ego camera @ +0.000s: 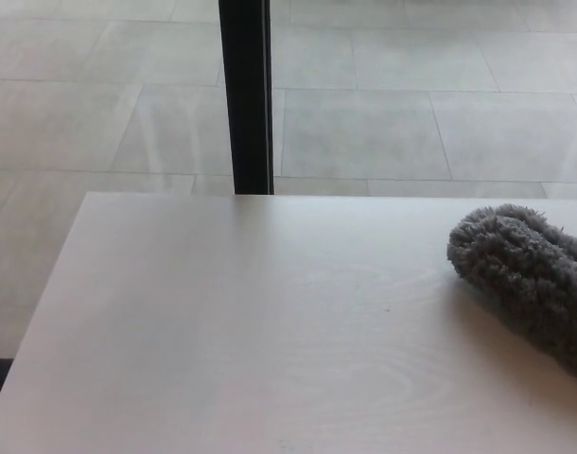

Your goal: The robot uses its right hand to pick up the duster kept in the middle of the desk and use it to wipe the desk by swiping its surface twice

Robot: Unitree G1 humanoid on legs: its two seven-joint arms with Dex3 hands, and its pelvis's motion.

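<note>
A fluffy grey duster (530, 279) lies on the pale wooden desk (251, 331) at the right side of the head view. Its rounded end points toward the desk's far edge, and its other end runs out of the picture at the right. Neither of my hands shows anywhere in the frame, and nothing touches the duster.
The desk's far edge (317, 197) and left edge (43, 312) border a grey tiled floor (383, 104). A black vertical post (245, 95) stands just beyond the far edge, left of centre.
</note>
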